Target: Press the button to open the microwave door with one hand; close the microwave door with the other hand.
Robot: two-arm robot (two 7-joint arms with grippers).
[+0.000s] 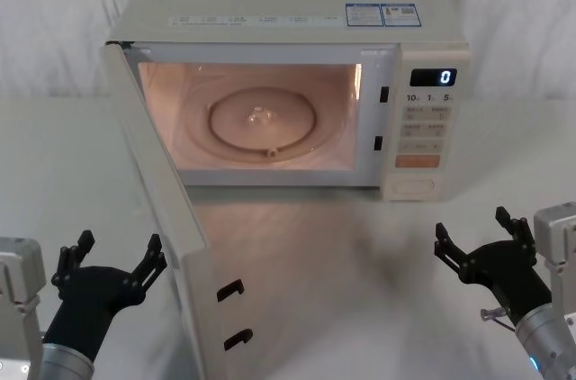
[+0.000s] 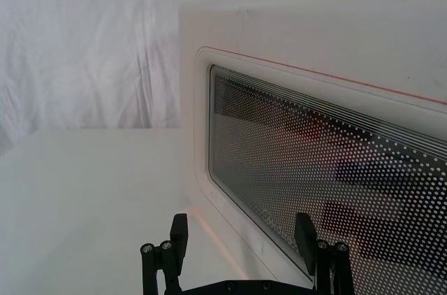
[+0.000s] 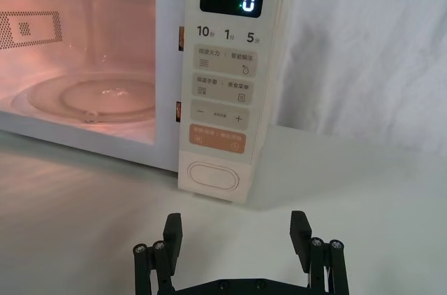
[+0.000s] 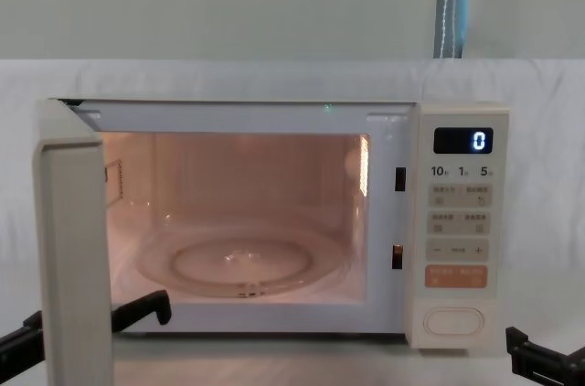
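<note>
The black-fingered left gripper (image 1: 115, 255) hovers low over the white table (image 1: 360, 254) with its fingers spread and empty, just beside the outer face of the wide cream microwave door (image 1: 166, 218) with dark dotted glass (image 2: 328, 169), which stands swung fully open toward the robot. The matching right gripper (image 1: 475, 234), also spread and empty, hangs in front of and apart from the large cream oval button (image 3: 214, 175) at the foot of the control panel on the cream boxy microwave (image 1: 288, 11), whose lit cavity holds a glass turntable (image 1: 261, 121).
</note>
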